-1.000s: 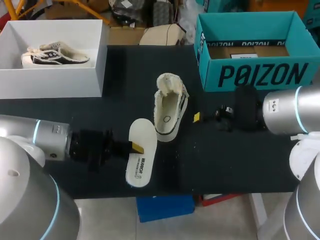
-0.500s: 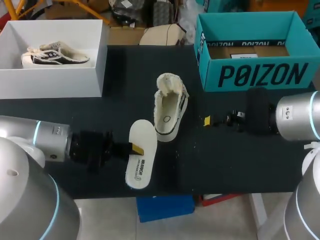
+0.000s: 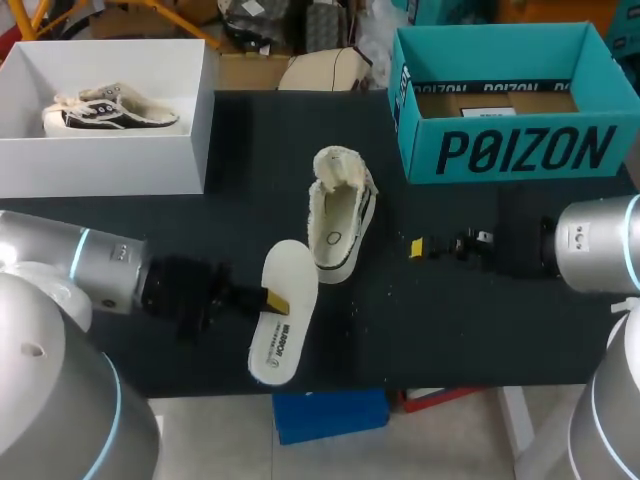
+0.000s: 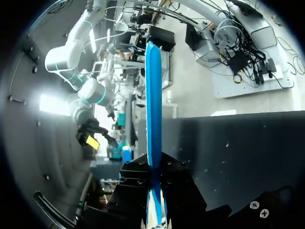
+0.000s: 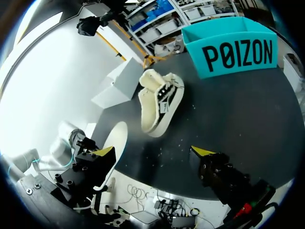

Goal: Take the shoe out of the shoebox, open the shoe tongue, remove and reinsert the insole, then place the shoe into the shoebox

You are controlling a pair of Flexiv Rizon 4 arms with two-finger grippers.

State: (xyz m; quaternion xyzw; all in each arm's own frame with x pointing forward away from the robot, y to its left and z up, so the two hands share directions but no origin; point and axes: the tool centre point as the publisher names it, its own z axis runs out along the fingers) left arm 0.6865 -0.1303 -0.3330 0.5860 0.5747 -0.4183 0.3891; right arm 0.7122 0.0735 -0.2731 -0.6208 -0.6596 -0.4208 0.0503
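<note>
Clamping the pulled-out insole (image 3: 283, 320) in my left gripper (image 3: 272, 297), right gripper (image 3: 418, 246) spread empty, I faced the unboxed shoe (image 3: 338, 215), with reinsertion and boxing not yet done.

The shoe (image 3: 340, 215) is cream, insole (image 3: 281, 335) white — shoebox (image 3: 500, 150) teal, table (image 3: 450, 320) black.

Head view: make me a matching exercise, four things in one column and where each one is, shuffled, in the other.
1 insole
2 shoe
3 teal box
4 white box

A far left, second shoe inside
B in the left fingers
C in the middle, lying alone
D far right

Pairs: 1-B, 2-C, 3-D, 4-A
</note>
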